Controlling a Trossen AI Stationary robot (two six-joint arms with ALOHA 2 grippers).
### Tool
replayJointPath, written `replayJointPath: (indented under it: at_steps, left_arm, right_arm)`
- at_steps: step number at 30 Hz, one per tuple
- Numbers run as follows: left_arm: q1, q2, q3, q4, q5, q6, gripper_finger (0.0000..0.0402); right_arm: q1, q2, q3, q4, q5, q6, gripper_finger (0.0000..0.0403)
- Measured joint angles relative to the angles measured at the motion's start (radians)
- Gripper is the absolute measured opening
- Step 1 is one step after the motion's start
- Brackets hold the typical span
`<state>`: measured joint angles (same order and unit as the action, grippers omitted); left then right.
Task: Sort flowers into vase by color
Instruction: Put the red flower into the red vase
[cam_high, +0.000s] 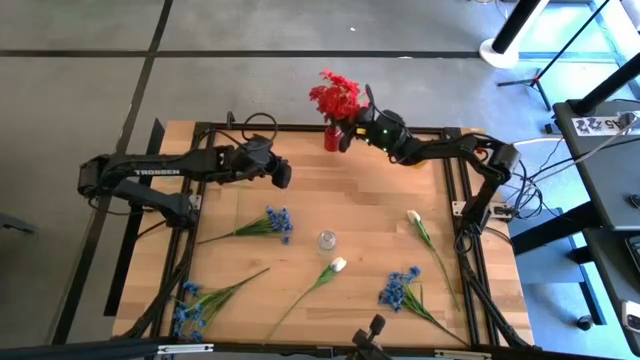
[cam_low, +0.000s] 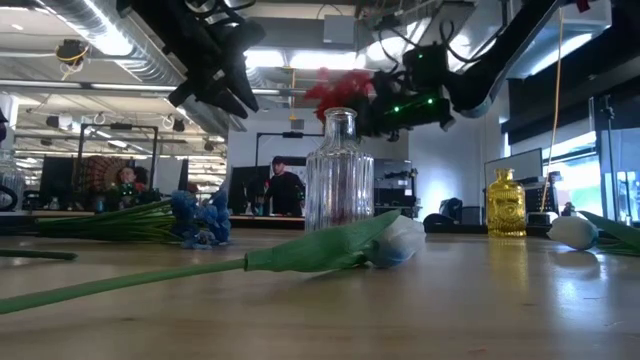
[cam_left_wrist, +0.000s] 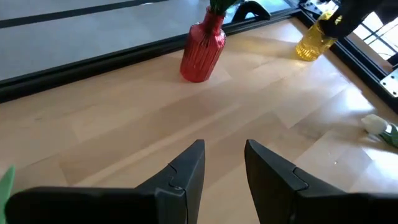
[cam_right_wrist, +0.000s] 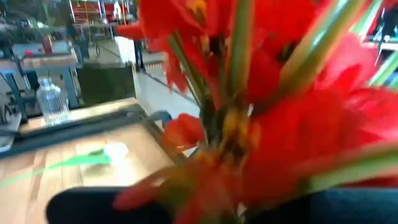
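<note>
Red flowers (cam_high: 335, 95): in red vase (cam_high: 332, 137), colour-matched; right gripper (cam_high: 352, 128) grip unclear; left gripper (cam_left_wrist: 222, 163) empty, narrowly parted, waiting mid-table

The worktop (cam_high: 330, 200) is pale wood in planks, smooth with a soft sheen, framed in matt black metal rail (cam_high: 300, 127). The red vase (cam_left_wrist: 202, 46) looks glossy and ribbed; the clear bottle (cam_low: 339, 172) is fluted glass; the gold bottle (cam_low: 506, 204) is see-through glass. The left end effector (cam_left_wrist: 225, 163) has matt dark plastic-looking fingers (cam_left_wrist: 186, 174).
</note>
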<state>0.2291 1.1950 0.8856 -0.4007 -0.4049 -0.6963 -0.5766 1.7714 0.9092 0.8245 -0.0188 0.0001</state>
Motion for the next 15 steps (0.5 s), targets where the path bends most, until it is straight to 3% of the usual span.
replayJointPath:
  at_steps: [7, 11, 15]
  left_arm:
    - [0.005, -0.054, 0.0, 0.001, 0.001, 0.0, 0.011]
    - [0.037, -0.099, 0.0, -0.067, 0.02, -0.009, 0.0117]
    - [0.105, -0.11, 0.0, -0.286, 0.097, -0.13, 0.0124]
  right_arm:
    - [0.001, 0.009, 0.008, -0.101, -0.001, 0.003, 0.0062]
    - [0.001, 0.011, 0.055, -0.209, -0.001, 0.004, 0.0122]
    - [0.0, -0.015, 0.118, -0.344, 0.001, 0.004, 0.0192]
